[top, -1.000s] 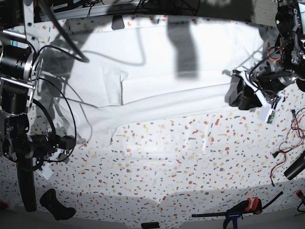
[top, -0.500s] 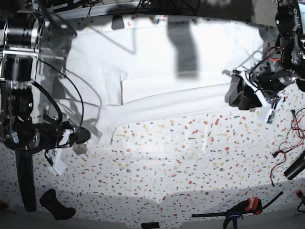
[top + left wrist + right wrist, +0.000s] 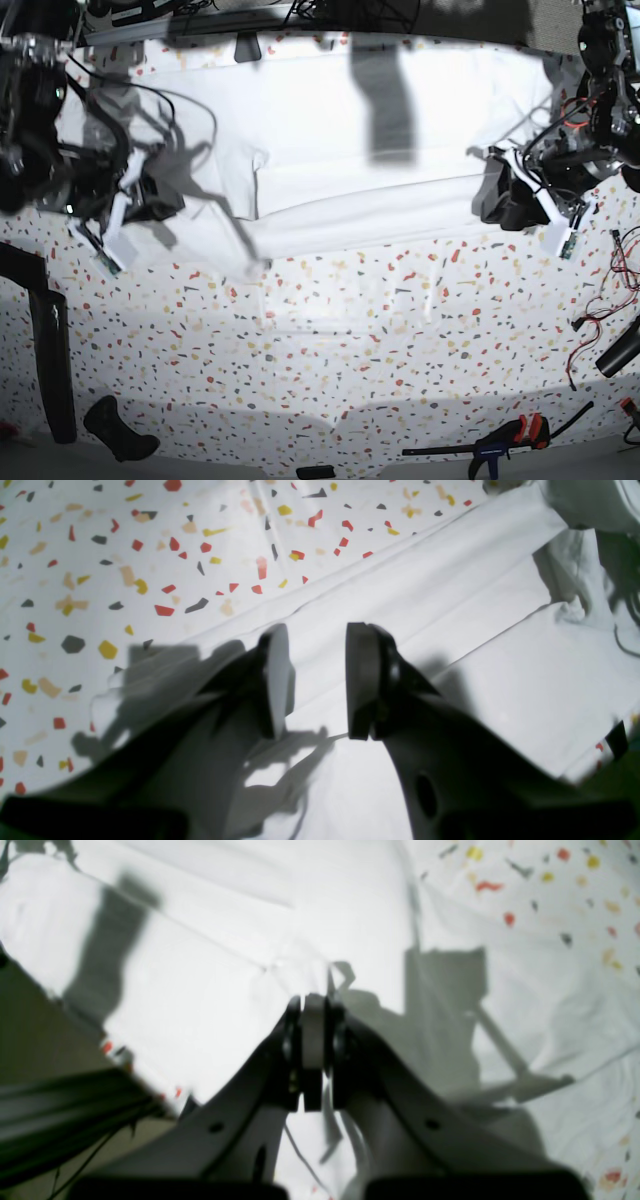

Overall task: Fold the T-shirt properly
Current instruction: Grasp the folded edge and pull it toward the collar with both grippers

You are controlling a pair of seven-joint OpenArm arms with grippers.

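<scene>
T-shirt (image 3: 330, 150), white, soft, limp, lying across the far table (image 3: 380, 330): I am hovering my left gripper (image 3: 312, 680), jaws apart and empty, over its folded hem, my right gripper (image 3: 312, 1040) closed, apparently pinching cloth; best grasped at edges.

Black arms, dark flat-padded fingers (image 3: 362, 680)
</scene>
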